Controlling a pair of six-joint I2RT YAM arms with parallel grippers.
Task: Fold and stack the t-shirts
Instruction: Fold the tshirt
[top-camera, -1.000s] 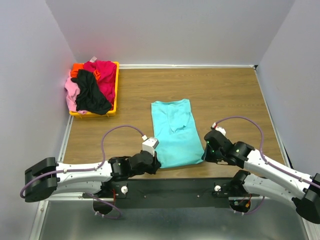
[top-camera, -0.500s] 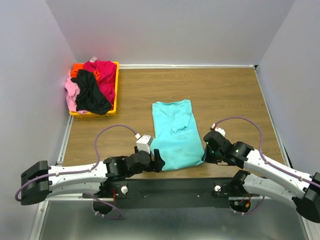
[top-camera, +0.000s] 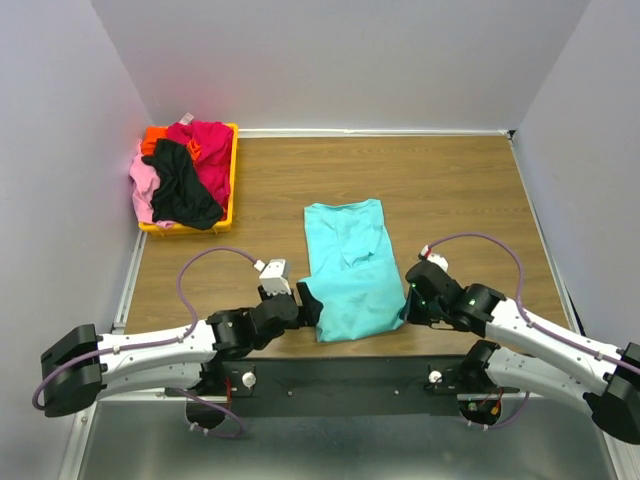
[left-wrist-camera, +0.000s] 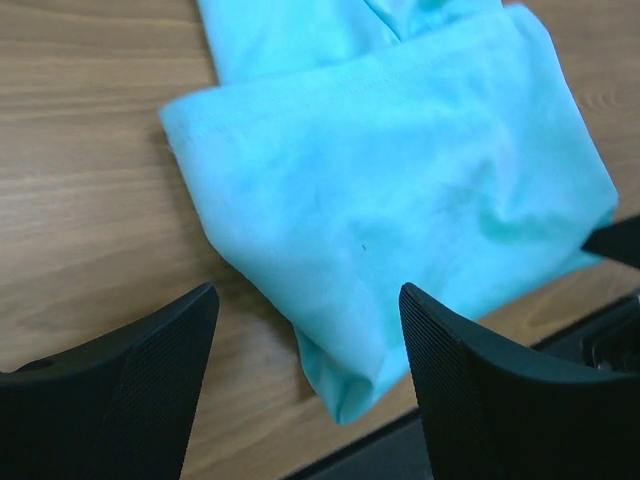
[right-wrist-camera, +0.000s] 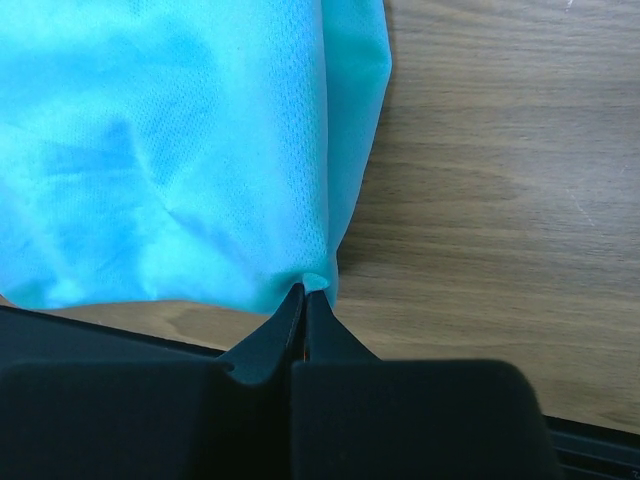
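We hold the left tool (left-wrist-camera: 305, 305) (jaws wide) astride the near left corner of the turquoise t-shirt (top-camera: 347, 265); the right tool (right-wrist-camera: 303, 293) pinches its near right corner.

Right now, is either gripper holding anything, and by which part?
The right gripper is shut on the turquoise t-shirt, pinching its near right corner. The left gripper is open at the near left corner, holding nothing.
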